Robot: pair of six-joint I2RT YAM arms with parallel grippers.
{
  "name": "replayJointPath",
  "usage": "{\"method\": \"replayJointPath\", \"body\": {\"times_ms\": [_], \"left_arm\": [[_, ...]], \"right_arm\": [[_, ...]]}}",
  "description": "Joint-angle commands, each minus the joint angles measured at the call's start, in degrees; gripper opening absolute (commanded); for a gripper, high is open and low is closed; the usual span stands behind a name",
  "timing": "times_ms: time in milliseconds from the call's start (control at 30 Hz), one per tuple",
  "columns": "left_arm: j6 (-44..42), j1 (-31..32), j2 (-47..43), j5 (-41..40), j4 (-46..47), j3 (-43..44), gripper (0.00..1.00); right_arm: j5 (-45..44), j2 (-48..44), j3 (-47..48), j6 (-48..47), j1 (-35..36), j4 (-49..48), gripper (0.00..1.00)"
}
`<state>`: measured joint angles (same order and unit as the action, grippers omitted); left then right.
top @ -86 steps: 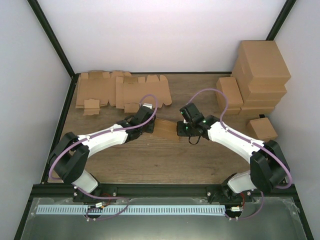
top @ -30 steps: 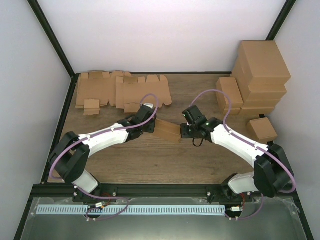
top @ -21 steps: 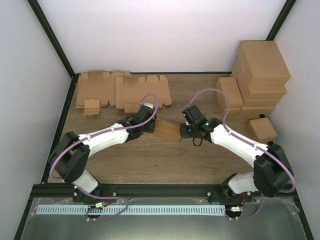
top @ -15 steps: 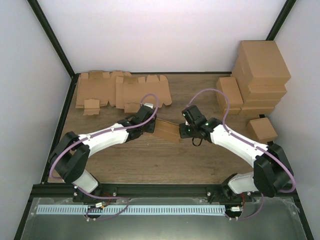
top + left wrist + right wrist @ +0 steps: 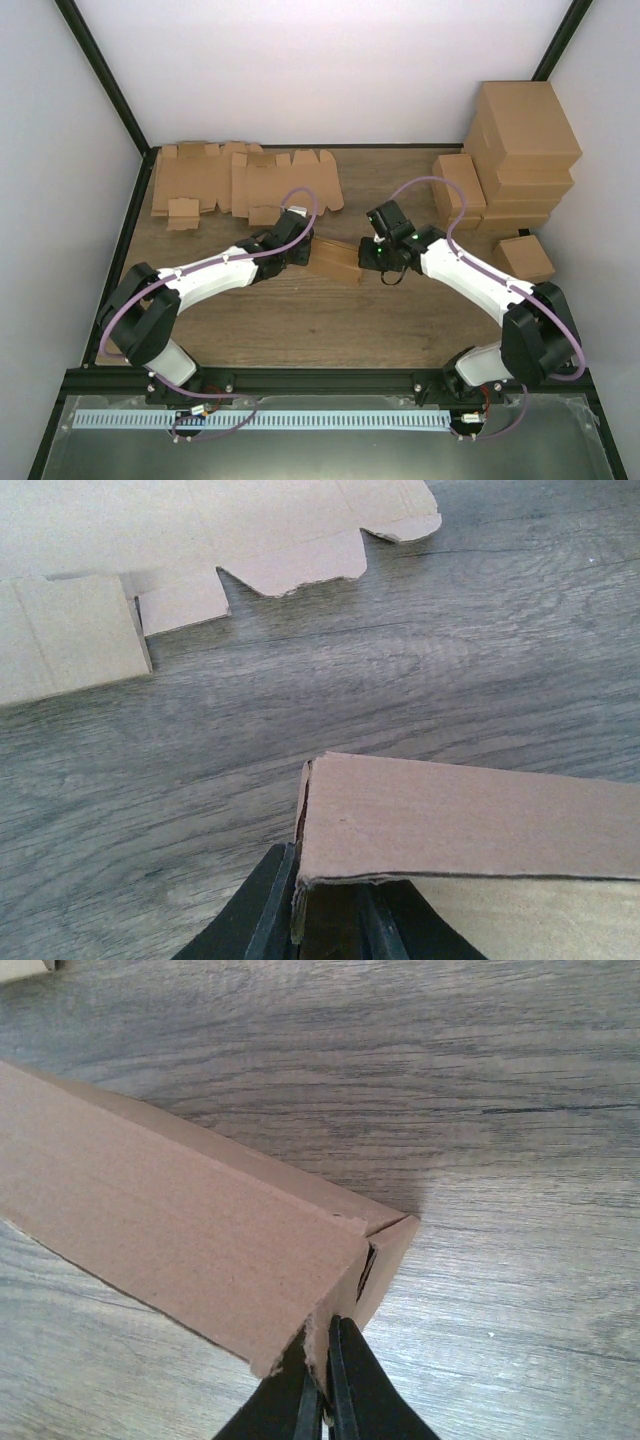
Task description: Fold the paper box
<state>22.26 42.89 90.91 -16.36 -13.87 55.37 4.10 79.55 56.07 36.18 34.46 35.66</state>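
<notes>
Partly folded paper box (image 5: pixel 335 260) lies mid-bench (image 5: pixel 330 330), between both arms. Left gripper (image 5: pixel 330 925) narrow, clamped on the box's end wall. Right gripper (image 5: pixel 325 1385) pinched tight on the card edge at the opposite end.

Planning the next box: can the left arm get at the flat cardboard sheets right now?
Likely yes in reach, with bare table between, but the left claw is shut on the paper box, so it would have to let go before taking the flat cardboard sheets.
</notes>
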Motion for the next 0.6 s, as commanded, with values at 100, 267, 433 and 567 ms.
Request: {"method": "replayJointPath", "body": {"times_ms": [100, 267, 433, 567], "left_arm": [[0.2, 0.6, 2.8, 1.8, -4.5, -0.8, 0.18], [0.1, 0.6, 3.0, 1.9, -4.4, -0.8, 0.17], [0.0, 0.7, 3.0, 1.9, -4.4, -0.7, 0.18], [0.0, 0.7, 3.2, 1.8, -4.5, -0.6, 0.18]], "right_arm": [[4.4, 2.3, 3.3, 8.9, 0.0, 0.6, 0.01], [3.9, 0.8, 1.7, 11.6, 0.0, -0.9, 0.01], [6.2, 0.5, 1.1, 13.1, -0.1, -2.5, 0.01], [4.8, 0.9, 1.0, 12.4, -0.1, -1.4, 0.01]]}}
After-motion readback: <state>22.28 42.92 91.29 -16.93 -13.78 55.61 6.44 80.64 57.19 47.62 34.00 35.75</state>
